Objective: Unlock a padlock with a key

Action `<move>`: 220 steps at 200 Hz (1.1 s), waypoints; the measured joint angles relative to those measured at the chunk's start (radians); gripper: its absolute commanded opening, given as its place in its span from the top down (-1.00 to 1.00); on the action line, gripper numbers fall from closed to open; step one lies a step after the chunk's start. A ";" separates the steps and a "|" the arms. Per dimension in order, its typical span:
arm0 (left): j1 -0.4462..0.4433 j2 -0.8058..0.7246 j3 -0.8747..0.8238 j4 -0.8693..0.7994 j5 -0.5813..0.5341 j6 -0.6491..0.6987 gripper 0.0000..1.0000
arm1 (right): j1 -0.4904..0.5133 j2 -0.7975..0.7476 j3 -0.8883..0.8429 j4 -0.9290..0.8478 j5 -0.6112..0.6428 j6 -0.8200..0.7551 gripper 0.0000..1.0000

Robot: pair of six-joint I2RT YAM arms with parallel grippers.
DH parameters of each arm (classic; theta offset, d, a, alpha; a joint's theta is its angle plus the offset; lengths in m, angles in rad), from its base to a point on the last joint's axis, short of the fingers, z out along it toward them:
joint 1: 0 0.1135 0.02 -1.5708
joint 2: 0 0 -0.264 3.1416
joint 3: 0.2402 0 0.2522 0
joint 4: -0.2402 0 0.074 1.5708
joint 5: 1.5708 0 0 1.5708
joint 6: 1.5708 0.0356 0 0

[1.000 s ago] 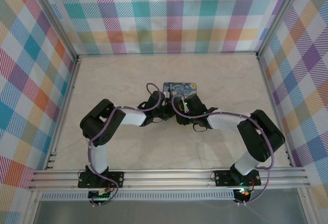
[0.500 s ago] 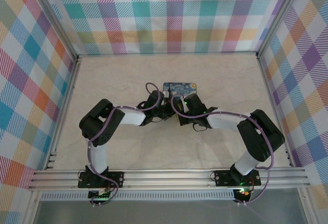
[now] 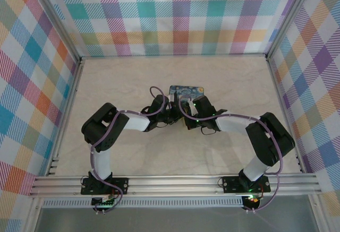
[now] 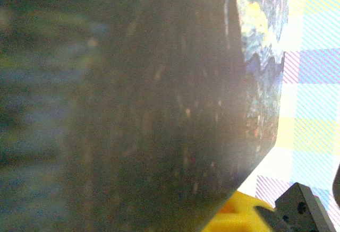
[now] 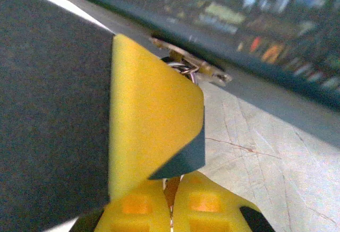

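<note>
Insertion seems in hand mid-frame: the right gripper (image 3: pixel 185 119), pinched narrow, shows the key (image 5: pixel 188 66) past its finger; whether the left gripper (image 3: pixel 169 116) is wide I cannot tell; the padlock, presumably hidden between them, next needs fine alignment.

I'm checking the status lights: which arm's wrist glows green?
The right arm: green lights glow on its wrist beside the starry-print box; the left arm has a dark wrist.

both arms, the left arm (image 3: pixel 135 120) and the right arm (image 3: pixel 234 123), pair glossy black rounded joints with white tubular links. thin purple cables (image 3: pixel 94 160) loop along them. the base plates (image 3: pixel 104 184) are flat and black. the right gripper's fingers (image 5: pixel 154 131) are yellow.
</note>
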State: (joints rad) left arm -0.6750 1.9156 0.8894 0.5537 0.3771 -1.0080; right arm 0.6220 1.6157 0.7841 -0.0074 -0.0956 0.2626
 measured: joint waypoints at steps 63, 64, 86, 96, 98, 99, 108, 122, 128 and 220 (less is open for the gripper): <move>0.026 -0.129 -0.080 -0.135 -0.023 -0.002 0.19 | 0.008 0.035 0.045 -0.055 -0.040 -0.132 1.00; 0.026 -0.130 -0.081 -0.136 -0.023 -0.002 0.19 | 0.008 0.037 0.048 -0.057 -0.041 -0.136 1.00; 0.050 -0.196 -0.124 -0.193 -0.060 -0.001 0.17 | 0.006 0.063 0.079 -0.090 -0.045 -0.184 1.00; 0.064 -0.225 -0.144 -0.214 -0.079 0.002 0.16 | 0.006 0.074 0.094 -0.106 -0.050 -0.201 1.00; 0.066 -0.228 -0.146 -0.217 -0.081 0.002 0.16 | 0.006 0.076 0.097 -0.108 -0.050 -0.203 1.00; 0.067 -0.232 -0.149 -0.219 -0.083 0.002 0.16 | 0.005 0.078 0.099 -0.111 -0.051 -0.204 1.00; 0.077 -0.252 -0.161 -0.235 -0.095 0.003 0.16 | 0.006 0.088 0.111 -0.121 -0.055 -0.213 1.00; 0.089 -0.272 -0.169 -0.257 -0.109 0.006 0.16 | 0.006 0.095 0.121 -0.130 -0.057 -0.221 1.00; 0.090 -0.277 -0.169 -0.262 -0.111 0.007 0.16 | 0.006 0.095 0.121 -0.131 -0.059 -0.223 1.00; 0.053 -0.228 -0.077 -0.264 -0.037 0.036 0.10 | 0.024 0.029 0.114 -0.160 -0.020 -0.196 1.00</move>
State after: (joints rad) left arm -0.6220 1.6875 0.8127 0.2901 0.3397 -0.9718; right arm 0.6464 1.6451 0.8978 -0.1677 -0.1158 0.0669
